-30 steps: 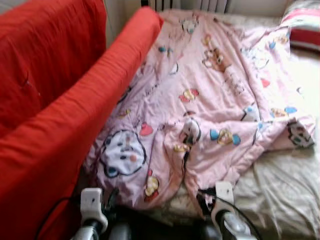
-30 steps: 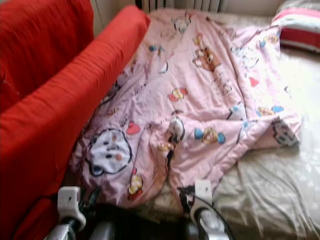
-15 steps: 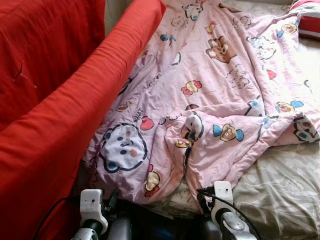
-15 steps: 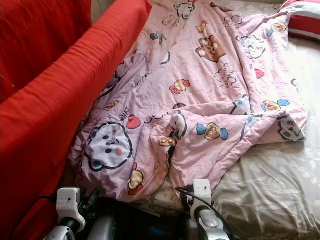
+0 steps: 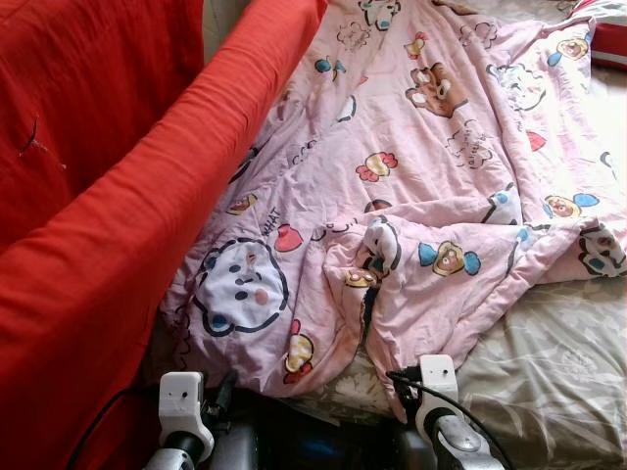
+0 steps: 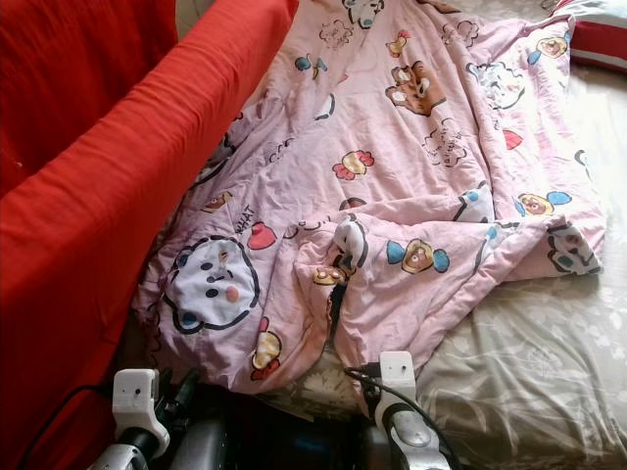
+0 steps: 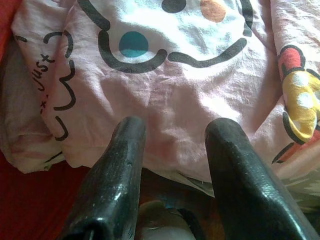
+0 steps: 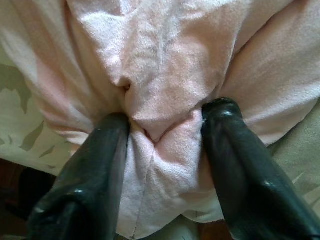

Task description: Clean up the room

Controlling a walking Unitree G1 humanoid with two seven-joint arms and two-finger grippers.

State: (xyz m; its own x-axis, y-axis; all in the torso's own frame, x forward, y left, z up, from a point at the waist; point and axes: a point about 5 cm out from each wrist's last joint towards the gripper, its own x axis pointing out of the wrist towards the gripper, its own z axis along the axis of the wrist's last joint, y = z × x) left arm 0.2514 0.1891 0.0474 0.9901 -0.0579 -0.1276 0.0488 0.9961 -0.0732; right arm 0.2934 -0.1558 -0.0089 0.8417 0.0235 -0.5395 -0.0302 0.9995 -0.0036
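The pink quilt (image 5: 421,196) is soft, matt, wrinkled cotton-like cloth with printed cartoons. The red sofa cover (image 5: 108,215) beside it is a coarser matt weave. The right end effector (image 8: 165,135) has fingers (image 8: 245,175) of glossy, faintly pebbled black plastic.

The blanket (image 5: 411,196) lies crumpled on the bed (image 5: 549,372). The sofa (image 5: 108,215) stands along its left; a pillow (image 5: 609,39) lies far right.

A red sofa arm (image 5: 147,215) runs alongside the bed; a red-striped pillow (image 6: 598,44) lies at the far corner
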